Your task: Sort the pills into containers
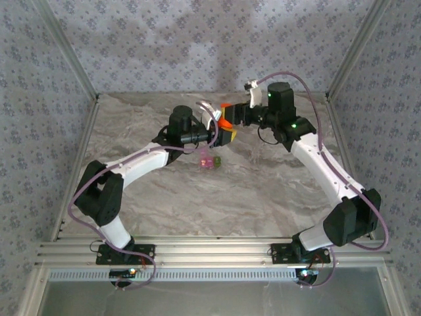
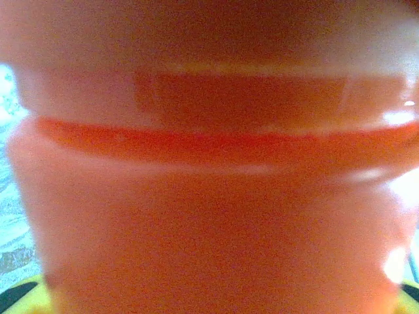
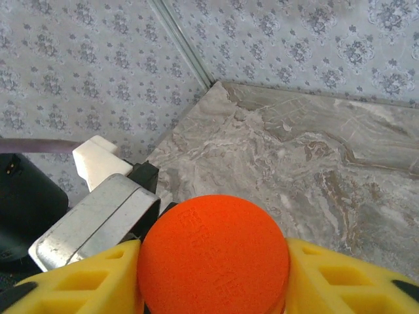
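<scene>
The left pincer gripped the orange bottle. The right pincer clasped its round cap on both sides. The joined containers sat on the tabletop nearby.

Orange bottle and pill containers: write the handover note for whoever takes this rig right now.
The left gripper is shut on the orange bottle, held above the table.
The right gripper has a finger on either side of the cap; whether it clamps is unclear.
The containers, a pink and green pair, stand on the table just nearer the bases than the bottle, touched by neither gripper.
Done: bottle up, cap on.
Left: remove the cap, get the pills out, sort them into the two compartments.
</scene>
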`<state>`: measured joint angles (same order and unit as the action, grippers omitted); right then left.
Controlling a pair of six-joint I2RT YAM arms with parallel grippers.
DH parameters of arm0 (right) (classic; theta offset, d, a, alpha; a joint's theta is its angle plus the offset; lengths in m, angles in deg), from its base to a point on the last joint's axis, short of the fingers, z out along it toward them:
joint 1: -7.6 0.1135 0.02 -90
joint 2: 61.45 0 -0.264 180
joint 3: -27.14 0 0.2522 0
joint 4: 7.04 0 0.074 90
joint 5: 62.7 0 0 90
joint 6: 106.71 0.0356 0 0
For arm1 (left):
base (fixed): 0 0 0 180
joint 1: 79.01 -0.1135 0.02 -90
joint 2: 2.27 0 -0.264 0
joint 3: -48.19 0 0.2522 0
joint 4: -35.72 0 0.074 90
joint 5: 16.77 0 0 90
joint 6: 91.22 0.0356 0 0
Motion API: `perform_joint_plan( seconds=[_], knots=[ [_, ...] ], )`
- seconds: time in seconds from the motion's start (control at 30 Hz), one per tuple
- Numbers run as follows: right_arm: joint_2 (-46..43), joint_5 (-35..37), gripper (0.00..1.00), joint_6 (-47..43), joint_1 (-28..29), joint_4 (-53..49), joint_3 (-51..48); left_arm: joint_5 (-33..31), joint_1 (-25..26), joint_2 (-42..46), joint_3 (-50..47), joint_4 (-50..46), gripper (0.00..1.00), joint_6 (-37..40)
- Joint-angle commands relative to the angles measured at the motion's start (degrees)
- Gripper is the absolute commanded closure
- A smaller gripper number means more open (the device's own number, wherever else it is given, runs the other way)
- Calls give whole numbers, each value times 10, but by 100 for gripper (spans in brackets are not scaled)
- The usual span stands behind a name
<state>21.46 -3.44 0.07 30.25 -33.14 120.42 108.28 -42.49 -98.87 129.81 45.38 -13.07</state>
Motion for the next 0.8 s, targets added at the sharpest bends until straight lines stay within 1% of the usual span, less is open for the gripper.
perform_joint_plan(
  seconds=[0.0, 0.03, 0.07, 0.13, 0.27, 0.4, 0.47, 0.57, 0.67, 0.77],
  knots=[
    [6, -14, 28, 0, 1, -23, -6, -7, 21, 6, 10, 76, 100, 9],
    [-2, -28, 22, -4, -10, -25, -6, -7, 17, 6, 9, 74, 100, 8],
    [-12, -45, 19, -10, -21, -26, -8, -5, 13, 7, 7, 73, 100, 4],
    [-35, -83, 15, -29, -48, -33, -14, 10, 4, 9, 5, 74, 100, -1],
    [-82, -181, 13, -70, -106, -54, -26, 63, -15, 21, 2, 64, 100, 0],
    [-77, -231, 15, -85, -145, -80, -7, 163, -21, 21, 28, 17, 100, 18],
    [-65, -241, 16, -96, -149, -88, 10, 210, -21, 19, 45, -14, 100, 27],
    [-38, -278, 16, -114, -148, -111, 43, 256, -20, 14, 69, -69, 100, 47],
    [-17, -299, 16, -121, -138, -122, 66, 274, -17, 11, 85, -117, 100, 72],
    [-5, -291, 16, -131, -122, -135, 81, 278, -16, 9, 87, -125, 100, 76]
  ],
)
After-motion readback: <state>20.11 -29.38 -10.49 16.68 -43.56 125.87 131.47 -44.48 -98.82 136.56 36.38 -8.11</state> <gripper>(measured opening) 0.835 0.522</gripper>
